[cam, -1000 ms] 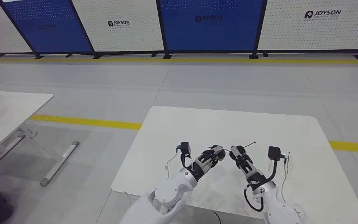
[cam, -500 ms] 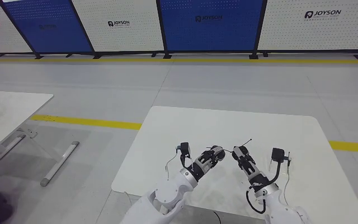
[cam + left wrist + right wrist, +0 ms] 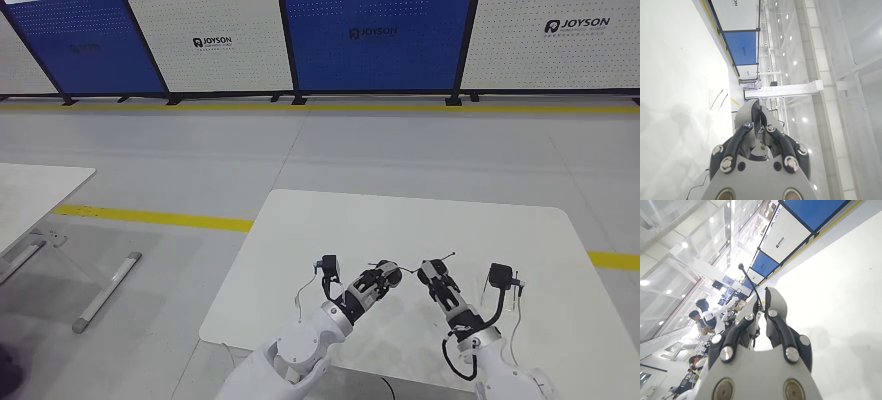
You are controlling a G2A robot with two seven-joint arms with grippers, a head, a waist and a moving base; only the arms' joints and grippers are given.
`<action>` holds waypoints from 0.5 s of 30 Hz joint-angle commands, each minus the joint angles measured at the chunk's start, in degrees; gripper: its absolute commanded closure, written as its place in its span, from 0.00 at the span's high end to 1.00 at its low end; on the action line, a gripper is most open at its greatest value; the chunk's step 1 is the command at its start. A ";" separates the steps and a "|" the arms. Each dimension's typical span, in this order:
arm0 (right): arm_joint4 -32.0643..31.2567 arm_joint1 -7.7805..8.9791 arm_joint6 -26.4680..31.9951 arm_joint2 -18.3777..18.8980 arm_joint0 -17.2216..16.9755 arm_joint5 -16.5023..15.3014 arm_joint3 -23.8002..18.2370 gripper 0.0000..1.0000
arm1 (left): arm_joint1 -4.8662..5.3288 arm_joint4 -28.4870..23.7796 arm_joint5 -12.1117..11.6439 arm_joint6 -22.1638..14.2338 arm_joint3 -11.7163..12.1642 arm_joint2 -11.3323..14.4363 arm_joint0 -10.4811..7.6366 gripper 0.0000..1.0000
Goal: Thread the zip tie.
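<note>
Zip tie (image 3: 752, 283) is off the table (image 3: 420, 215) and up in the air, pinched in the right gripper (image 3: 762, 302). Its fingers are clamped on the strap, and the square head pokes out past the fingertips, bare with nothing passed through it. The left gripper (image 3: 757, 108) hangs just beside the right one, tip towards tip, with a small gap between them. Its fingers are pressed together, and a thin dark line runs between them. I cannot tell whether that is the tie's tail.

From where things stand, I'd say the pick-up is done and the threading itself is under way, though no loop is formed. Two spare ties (image 3: 716, 99) lie side by side on the table, well apart from both grippers.
</note>
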 commanded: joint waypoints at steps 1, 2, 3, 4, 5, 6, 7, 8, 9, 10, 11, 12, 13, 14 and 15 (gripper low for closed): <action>-0.13 -0.01 -0.05 -0.07 0.11 0.09 0.02 0.00 | -0.02 -0.09 0.04 -0.05 -0.02 0.01 -0.06 0.00; -0.18 -0.02 -0.09 -0.12 0.17 0.14 0.05 0.00 | -0.03 -0.14 0.07 -0.02 -0.04 0.02 -0.11 0.00; -0.24 -0.03 -0.12 -0.14 0.20 0.17 0.06 0.00 | -0.04 -0.15 0.09 0.02 -0.07 0.02 -0.15 0.00; -0.31 -0.03 -0.14 -0.16 0.23 0.22 0.06 0.00 | -0.05 -0.16 0.12 0.06 -0.10 0.03 -0.19 0.00; -0.43 -0.03 -0.17 -0.18 0.26 0.28 0.07 0.00 | -0.06 -0.14 0.16 0.10 -0.12 0.04 -0.22 0.00; -0.58 -0.03 -0.19 -0.21 0.29 0.36 0.06 0.00 | -0.07 -0.10 0.21 0.14 -0.15 0.05 -0.26 0.00; -0.67 -0.03 -0.18 -0.22 0.31 0.42 0.06 0.00 | -0.08 -0.07 0.24 0.17 -0.18 0.06 -0.29 0.00; -0.76 -0.03 -0.18 -0.22 0.34 0.47 0.05 0.00 | -0.08 -0.04 0.28 0.20 -0.19 0.07 -0.31 0.00; -0.82 -0.03 -0.17 -0.23 0.37 0.53 0.06 0.00 | -0.10 -0.01 0.33 0.23 -0.21 0.10 -0.34 0.00; -0.87 -0.03 -0.14 -0.23 0.39 0.58 0.06 0.00 | -0.10 0.00 0.36 0.26 -0.22 0.12 -0.36 0.00; -0.88 -0.03 -0.11 -0.23 0.41 0.61 0.05 0.00 | -0.11 0.03 0.40 0.28 -0.22 0.15 -0.38 0.00; -0.91 -0.03 -0.07 -0.23 0.43 0.63 0.05 0.00 | -0.12 0.07 0.43 0.31 -0.22 0.17 -0.41 0.00; -0.95 -0.03 -0.02 -0.22 0.45 0.67 0.05 0.00 | -0.13 0.09 0.45 0.37 -0.21 0.19 -0.42 0.00; -0.97 -0.03 0.03 -0.22 0.46 0.70 0.05 0.00 | -0.14 0.13 0.44 0.42 -0.22 0.20 -0.43 0.00; -1.00 -0.02 0.07 -0.22 0.47 0.73 0.06 0.00 | -0.15 0.19 0.45 0.47 -0.22 0.22 -0.43 0.00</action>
